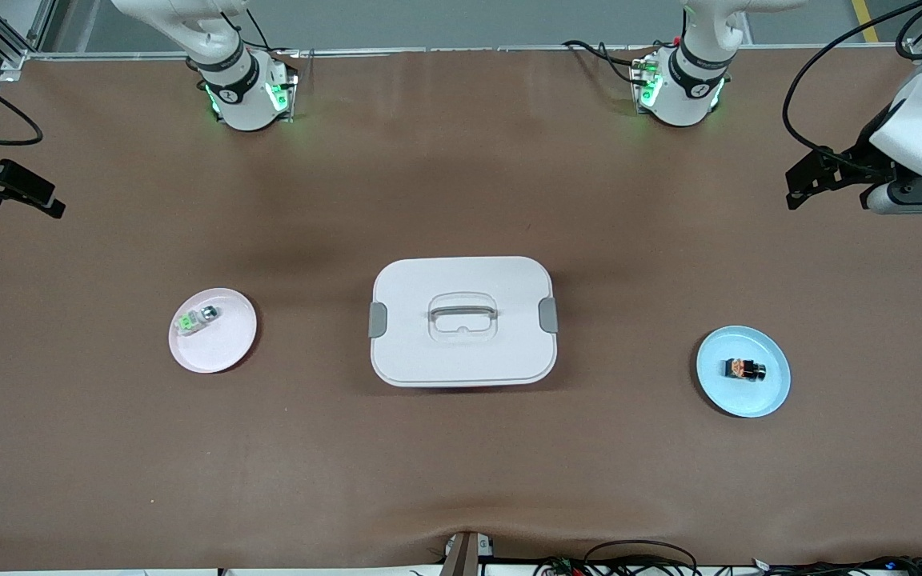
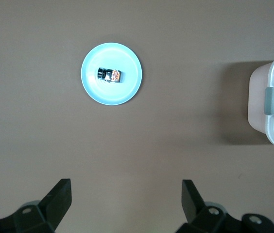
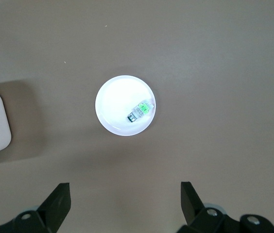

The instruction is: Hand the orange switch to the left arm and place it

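Toward the L arm's end of the desk, a blue plate is seen w/ the orange switch lying on it, roughly mid-plate, metallic end toward that end's edge. The switch is untouched; nothing has been gripped yet.

At desk centre the box is set, lid on, grey clips at both short sides. It sits squarely between the two plates, so a straight low carry across is blocked; presumably placed as the obstacle to be cleared or skirted.

Toward the R arm's end a pink plate is found, holding a green-and-clear component near its rim. Prob. the drop-off plate, though that's a judgement only.

Left tool is held high over the desk's edge at the L arm's end, fingers spread wide, empty. In the left wrist view the blue plate and switch are framed ahead of it, which suits a descent onto the switch.

Right tool is held over the desk's edge at the R arm's end, likewise wide and empty, the pink plate in its wrist view. It's judged to be waiting for a handover.

Next: L tool to be lowered over the switch. Part is tiny, so misalignment could knock it off-centre.
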You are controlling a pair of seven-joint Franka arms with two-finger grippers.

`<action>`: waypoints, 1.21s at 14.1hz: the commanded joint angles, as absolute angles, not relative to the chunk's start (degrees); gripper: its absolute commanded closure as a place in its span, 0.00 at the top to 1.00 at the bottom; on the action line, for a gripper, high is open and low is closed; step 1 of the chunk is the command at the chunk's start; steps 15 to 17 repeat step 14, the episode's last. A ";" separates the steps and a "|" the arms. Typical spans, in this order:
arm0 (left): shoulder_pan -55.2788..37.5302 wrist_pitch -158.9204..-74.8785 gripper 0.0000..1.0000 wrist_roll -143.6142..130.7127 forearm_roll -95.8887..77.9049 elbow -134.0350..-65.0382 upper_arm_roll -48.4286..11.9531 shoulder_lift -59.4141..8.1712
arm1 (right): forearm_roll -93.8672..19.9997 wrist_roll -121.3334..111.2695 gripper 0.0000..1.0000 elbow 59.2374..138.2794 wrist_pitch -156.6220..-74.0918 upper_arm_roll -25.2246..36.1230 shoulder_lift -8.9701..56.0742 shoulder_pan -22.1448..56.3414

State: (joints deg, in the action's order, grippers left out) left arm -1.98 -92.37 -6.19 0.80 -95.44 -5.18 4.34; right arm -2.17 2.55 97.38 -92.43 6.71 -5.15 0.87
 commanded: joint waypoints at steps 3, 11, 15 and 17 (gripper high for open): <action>-1.76 -92.55 1.00 -5.80 -0.09 -96.15 -5.10 5.54 | -1.67 1.85 1.00 98.61 -93.78 5.71 -6.59 0.00; -1.41 -92.37 1.00 -4.39 0.00 -93.78 -5.10 4.40 | -1.67 2.28 1.00 97.91 -92.73 5.71 -6.33 0.17; -1.41 -92.29 1.00 -4.31 0.00 -93.78 -5.10 4.39 | -1.50 2.37 1.00 96.77 -92.55 5.80 -6.07 0.09; -1.41 -92.29 1.00 -4.31 0.00 -93.78 -5.10 4.39 | -1.50 2.37 1.00 96.77 -92.55 5.80 -6.07 0.09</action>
